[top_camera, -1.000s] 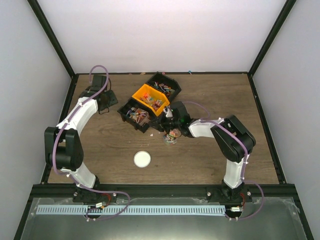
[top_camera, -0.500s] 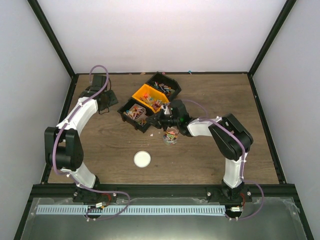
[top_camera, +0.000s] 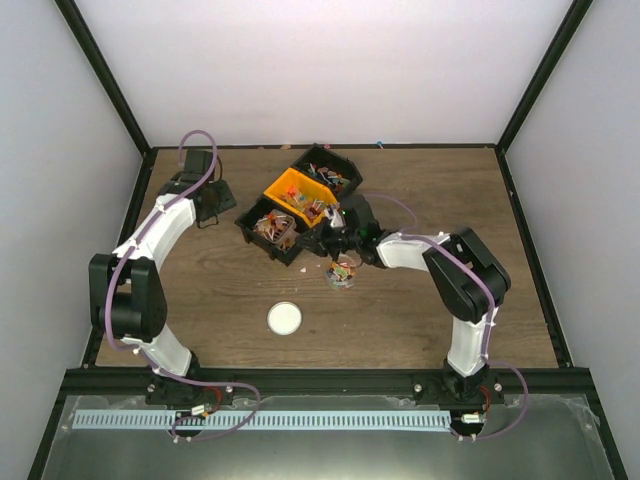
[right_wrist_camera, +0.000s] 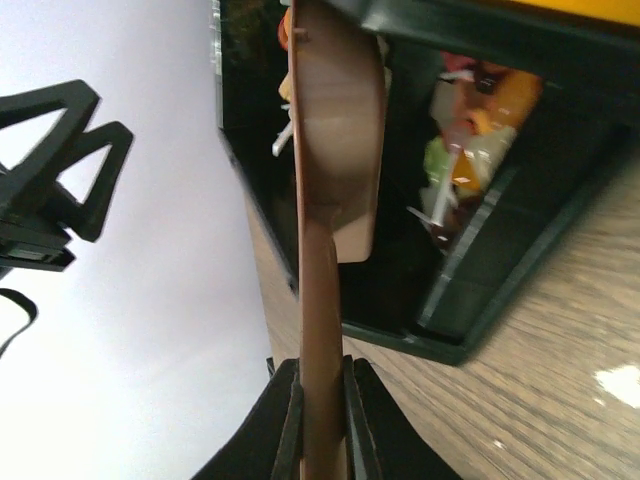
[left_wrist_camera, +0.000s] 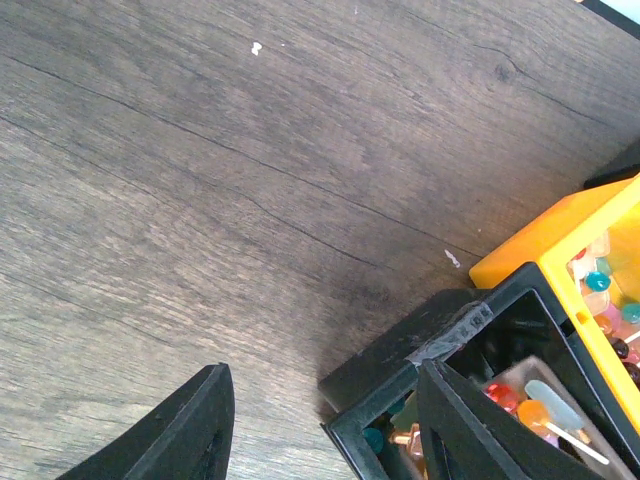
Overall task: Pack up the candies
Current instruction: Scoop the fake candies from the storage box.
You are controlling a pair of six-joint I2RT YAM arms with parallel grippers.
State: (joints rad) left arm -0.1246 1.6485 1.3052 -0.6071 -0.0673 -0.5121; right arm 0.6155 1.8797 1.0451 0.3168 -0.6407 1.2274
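The candies fill three bins: a near black bin (top_camera: 268, 228), an orange bin (top_camera: 298, 196) and a far black bin (top_camera: 330, 172). More candies sit in the small round jar (top_camera: 342, 272) in front of the bins. My right gripper (top_camera: 337, 236) is shut on the handle of the brown scoop (right_wrist_camera: 322, 300). The scoop's bowl (right_wrist_camera: 338, 100) is inside the near black bin (right_wrist_camera: 470, 300), beside wrapped candies (right_wrist_camera: 465, 130). My left gripper (left_wrist_camera: 330, 430) is open and empty well above the wood, to the left of the near black bin.
A white round lid (top_camera: 284, 318) lies on the table in front of the jar. The orange bin (left_wrist_camera: 555, 250) with candies (left_wrist_camera: 600, 285) shows at the right of the left wrist view. Black frame posts and white walls surround the table.
My right gripper has barely moved. The left arm has not moved.
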